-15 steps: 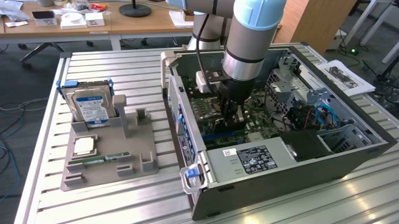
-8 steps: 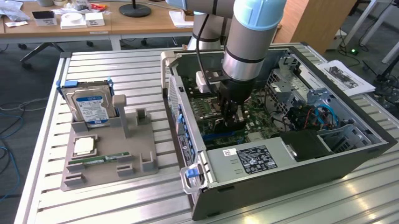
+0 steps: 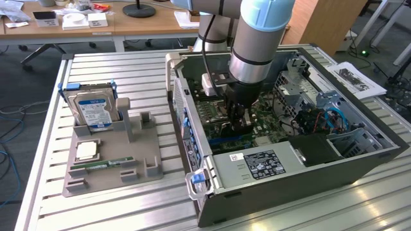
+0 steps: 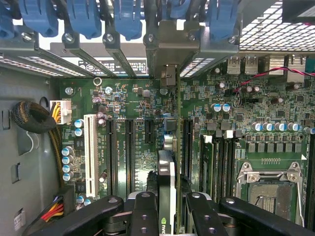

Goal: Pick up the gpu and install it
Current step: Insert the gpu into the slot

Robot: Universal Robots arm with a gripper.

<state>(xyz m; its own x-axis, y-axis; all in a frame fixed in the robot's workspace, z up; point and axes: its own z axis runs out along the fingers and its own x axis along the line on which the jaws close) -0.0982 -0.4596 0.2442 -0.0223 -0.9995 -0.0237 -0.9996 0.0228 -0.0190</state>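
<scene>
The gpu (image 4: 166, 169) shows edge-on in the wrist view, a thin dark card with a pale metal bracket (image 4: 168, 46) at the case's rear slot openings. My gripper (image 4: 167, 216) is shut on it, a black finger (image 4: 142, 211) on each side. The card stands upright over the green motherboard (image 4: 138, 103), in line with the long black expansion slots (image 4: 187, 147); whether it touches a slot I cannot tell. In the exterior view my gripper (image 3: 239, 124) reaches straight down into the open computer case (image 3: 289, 183), just above the board.
Blue retaining clips (image 4: 83, 17) line the case's rear wall. A white slot (image 4: 90, 152) and an empty CPU socket (image 4: 268, 184) lie to either side of the card. Beside the case, a grey fixture (image 3: 147, 144) holds a hard drive (image 3: 93, 110), a processor chip (image 3: 86, 150) and a memory stick (image 3: 103, 164).
</scene>
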